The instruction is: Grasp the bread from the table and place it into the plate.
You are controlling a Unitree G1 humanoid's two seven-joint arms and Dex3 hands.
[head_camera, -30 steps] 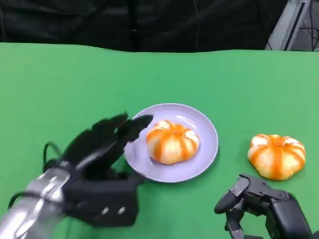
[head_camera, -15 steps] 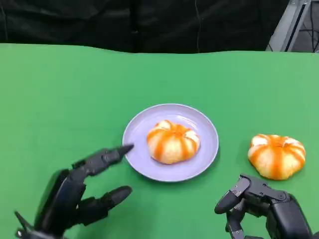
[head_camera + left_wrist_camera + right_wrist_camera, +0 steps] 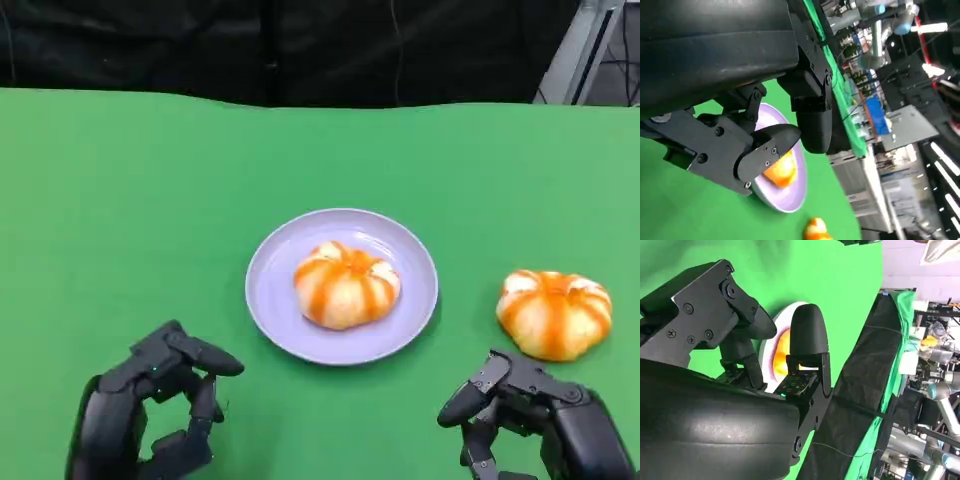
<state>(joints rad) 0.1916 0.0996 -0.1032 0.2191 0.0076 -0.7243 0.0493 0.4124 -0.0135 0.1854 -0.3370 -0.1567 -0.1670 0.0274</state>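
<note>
Head view: left hand (image 3: 150, 415) low over the green cloth surface (image 3: 120, 200), fingers (image 3: 205, 358) loosely curled, nearly closed, holding nothing. Centre, a round, smooth lilac plate (image 3: 400, 245) carries one glossy orange-striped bread (image 3: 345, 285). Another lobed bread (image 3: 555, 312) lies right of the plate. Right hand (image 3: 535, 425) hovers just short of it, fingers parted, empty.

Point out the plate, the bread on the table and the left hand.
plate (image 3: 275, 305), head view, bare rim nearest the left hand.
bread on the table (image 3: 554, 312), head view, middle of its top.
left hand (image 3: 150, 405), head view, middle of the hand.
</note>
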